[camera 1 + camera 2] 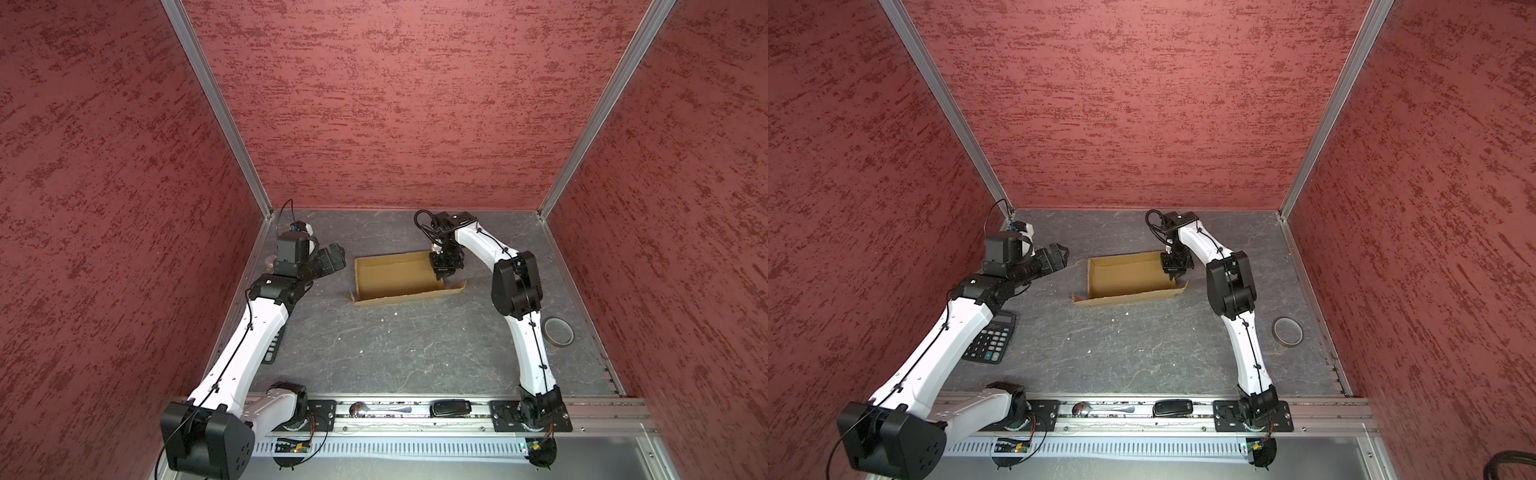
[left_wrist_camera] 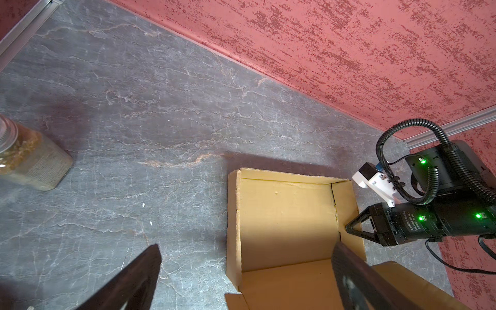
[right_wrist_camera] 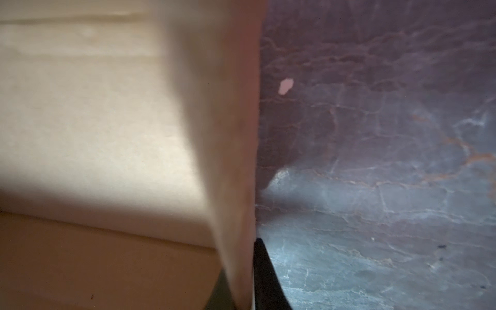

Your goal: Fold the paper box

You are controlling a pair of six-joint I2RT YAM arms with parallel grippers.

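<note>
The paper box (image 1: 395,276) (image 1: 1129,276) is a shallow tan cardboard tray in the middle of the grey table, with upright walls and an open top. A small flap sticks out at each end of its near wall. My right gripper (image 1: 444,274) (image 1: 1174,273) points down over the box's right end. In the right wrist view my right gripper (image 3: 241,279) has a finger on each side of the end wall (image 3: 230,161) and is shut on it. My left gripper (image 1: 332,259) (image 1: 1057,255) is open and holds nothing, left of the box and apart from it. The left wrist view shows the box (image 2: 284,222) beyond my left gripper (image 2: 245,249).
A calculator (image 1: 990,338) lies under my left arm. A tape roll (image 1: 559,331) (image 1: 1287,331) lies at the right. A glass jar (image 2: 29,161) stands near the left wall. A spoon (image 1: 374,409) and a black device (image 1: 451,407) rest on the front rail.
</note>
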